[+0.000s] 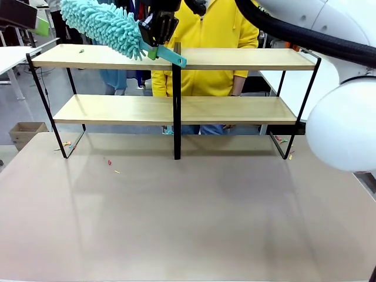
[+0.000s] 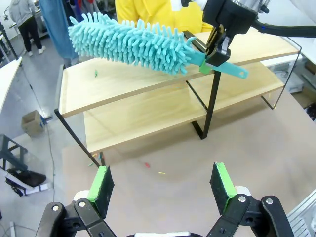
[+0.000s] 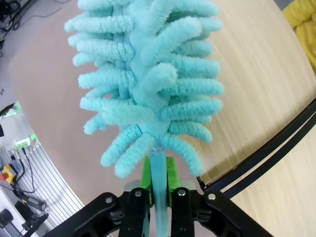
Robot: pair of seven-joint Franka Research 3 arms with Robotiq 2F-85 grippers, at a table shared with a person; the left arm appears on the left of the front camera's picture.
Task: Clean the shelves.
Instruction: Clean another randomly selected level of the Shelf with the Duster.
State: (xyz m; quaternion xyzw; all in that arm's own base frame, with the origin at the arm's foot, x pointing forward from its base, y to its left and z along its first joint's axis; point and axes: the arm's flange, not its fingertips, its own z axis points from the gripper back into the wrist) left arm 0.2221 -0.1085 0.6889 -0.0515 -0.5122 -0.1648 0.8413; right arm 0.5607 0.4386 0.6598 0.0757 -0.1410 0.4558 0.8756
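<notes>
The shelves [image 1: 235,59] stand across the far side of the table, two light wooden boards in a black frame with a centre divider. My right gripper [image 1: 154,36] is shut on the teal handle of a fluffy teal duster [image 1: 103,23], holding it tilted just above the left half of the top board. The right wrist view looks straight along the duster [image 3: 148,84], with the gripper [image 3: 159,177] clamped on its handle above the top board [image 3: 261,89]. My left gripper [image 2: 162,185] hovers open over the table, facing the shelves [image 2: 138,113], the duster [image 2: 131,44] and the right gripper [image 2: 217,47].
A person in a yellow hoodie [image 1: 205,35] stands behind the shelves. A small green scrap [image 1: 81,51] lies on the top board's left end. Coloured crumbs [image 1: 109,161] dot the table near the shelf feet. A cardboard box [image 1: 23,132] sits on the floor at left.
</notes>
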